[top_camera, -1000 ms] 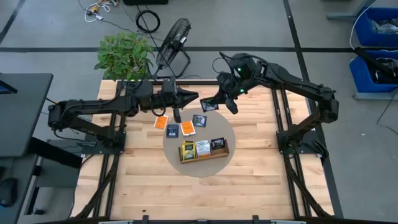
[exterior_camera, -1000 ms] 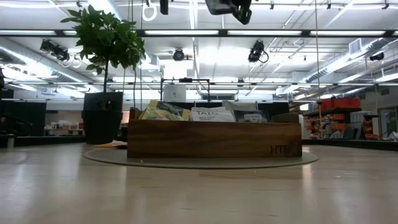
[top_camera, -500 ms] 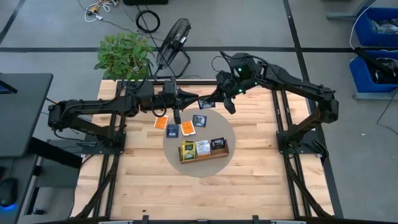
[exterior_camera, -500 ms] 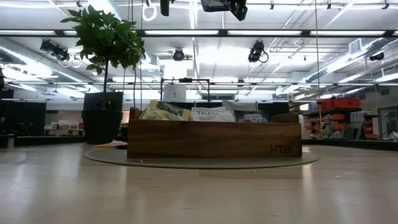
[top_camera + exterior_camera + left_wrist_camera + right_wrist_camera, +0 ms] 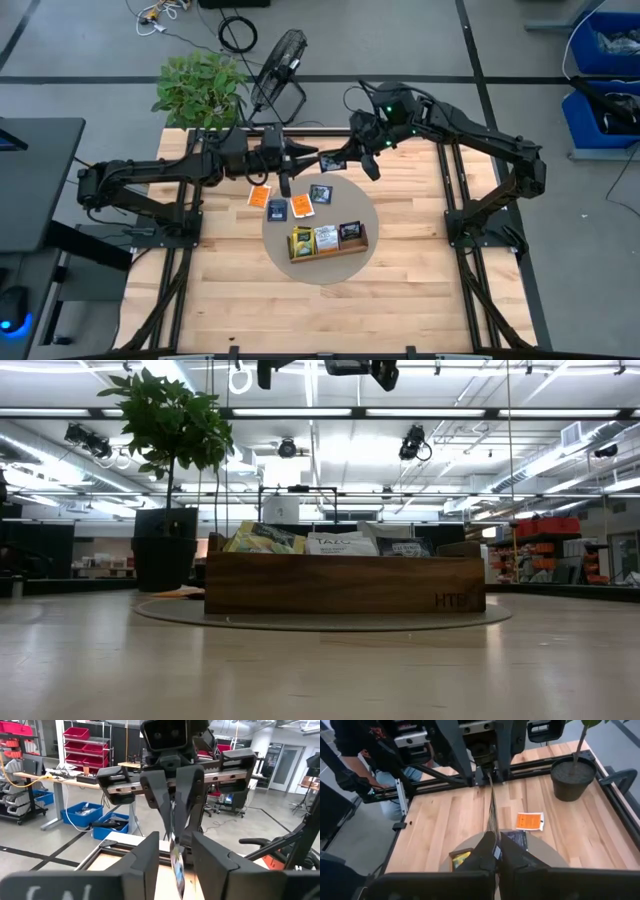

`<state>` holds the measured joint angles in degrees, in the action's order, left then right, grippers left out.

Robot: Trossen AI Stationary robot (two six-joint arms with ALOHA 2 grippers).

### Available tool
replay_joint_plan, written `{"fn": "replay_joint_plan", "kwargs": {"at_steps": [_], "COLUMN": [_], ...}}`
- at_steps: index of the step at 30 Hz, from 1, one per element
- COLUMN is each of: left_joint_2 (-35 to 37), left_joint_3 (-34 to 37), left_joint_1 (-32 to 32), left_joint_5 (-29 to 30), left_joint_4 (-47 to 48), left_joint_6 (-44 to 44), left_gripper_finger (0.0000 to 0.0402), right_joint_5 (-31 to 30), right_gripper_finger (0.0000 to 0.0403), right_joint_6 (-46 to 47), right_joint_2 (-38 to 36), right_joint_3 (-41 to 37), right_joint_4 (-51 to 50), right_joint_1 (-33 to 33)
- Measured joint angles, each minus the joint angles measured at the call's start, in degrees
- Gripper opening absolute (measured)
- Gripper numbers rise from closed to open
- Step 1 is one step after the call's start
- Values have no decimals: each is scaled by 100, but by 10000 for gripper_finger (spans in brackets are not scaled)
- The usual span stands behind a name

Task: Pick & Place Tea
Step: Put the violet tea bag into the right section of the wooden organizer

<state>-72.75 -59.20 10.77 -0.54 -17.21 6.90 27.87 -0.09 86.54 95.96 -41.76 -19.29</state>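
High view, right hand (image 5: 338, 160) pinching packet (image 5: 331, 163) edge-on, left hand (image 5: 312, 158) fingers parted beside it, above bare table (image 5: 420, 290).

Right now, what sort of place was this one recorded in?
Most likely an open-plan robotics lab or workshop, not a home. Beyond the wooden table the left wrist view shows racks of red storage bins and blue bins on a concrete floor, and the low view shows exposed ceiling ducts and strip lights.
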Motion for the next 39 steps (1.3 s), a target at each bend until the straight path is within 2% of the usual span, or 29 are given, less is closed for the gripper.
{"fn": "replay_joint_plan", "kwargs": {"at_steps": [5, 9, 13, 18, 22, 26, 33, 36, 39], "left_joint_2": [0, 0, 0, 0, 0, 0, -2, -2, -2], "left_joint_3": [0, 0, -1, 0, 0, -7, -4, -4, -4], "left_joint_1": [6, 6, 6, 4, -16, -16, -7, -14, -9], "left_joint_5": [7, 4, -1, -13, -11, -19, -39, -101, -190], "left_joint_4": [0, -35, -125, -136, -133, -28, 110, 139, 245], "left_joint_6": [35, 7, -5, -46, -276, -271, -261, -191, -149], "left_gripper_finger": [137, 130, 91, 12, 4, 3, 2, 2, 1], "right_joint_5": [125, 169, 157, 134, 205, 480, 524, 522, 620], "right_gripper_finger": [0, 0, 0, 0, 4, 35, 122, 152, 167], "right_joint_6": [171, 263, 261, 262, 259, 267, 119, -110, -314], "right_joint_2": [0, 0, 0, 2, 2, -31, -84, 0, 383], "right_joint_3": [0, 0, 0, 0, 0, 6, 692, 1205, 1982], "right_joint_4": [318, 552, 582, 581, 565, 470, -577, -1096, -1973], "right_joint_1": [1, 51, 100, 99, 99, 12, -253, -361, -481]}}
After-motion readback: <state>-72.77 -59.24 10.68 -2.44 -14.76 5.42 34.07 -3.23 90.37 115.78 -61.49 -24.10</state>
